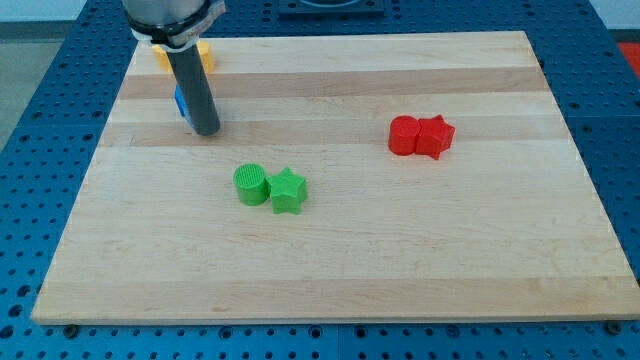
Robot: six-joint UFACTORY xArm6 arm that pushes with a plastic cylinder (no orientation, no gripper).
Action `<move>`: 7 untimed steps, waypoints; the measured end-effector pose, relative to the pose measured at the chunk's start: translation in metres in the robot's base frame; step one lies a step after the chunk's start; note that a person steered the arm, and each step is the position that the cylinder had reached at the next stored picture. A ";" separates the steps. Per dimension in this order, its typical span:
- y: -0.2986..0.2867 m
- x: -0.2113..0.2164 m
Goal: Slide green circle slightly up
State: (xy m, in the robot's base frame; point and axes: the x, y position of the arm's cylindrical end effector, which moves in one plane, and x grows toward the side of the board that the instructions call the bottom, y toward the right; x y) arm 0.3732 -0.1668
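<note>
The green circle [251, 184] lies on the wooden board left of centre, touching the green star [287, 190] on its right. My tip [206, 130] is on the board up and to the left of the green circle, well apart from it. A blue block [181, 103] is mostly hidden behind the rod, its shape unclear.
A red circle [404, 135] and a red star [435, 136] touch each other at the view's right of centre. A yellow block [163, 54] sits at the top left behind the arm, partly hidden. The wooden board's edge [330, 318] borders blue perforated table.
</note>
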 end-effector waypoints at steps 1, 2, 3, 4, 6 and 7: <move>-0.012 -0.014; -0.023 -0.030; -0.032 -0.038; -0.033 -0.033; -0.033 0.051; -0.021 0.106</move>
State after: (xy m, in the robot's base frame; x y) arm 0.4795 -0.1875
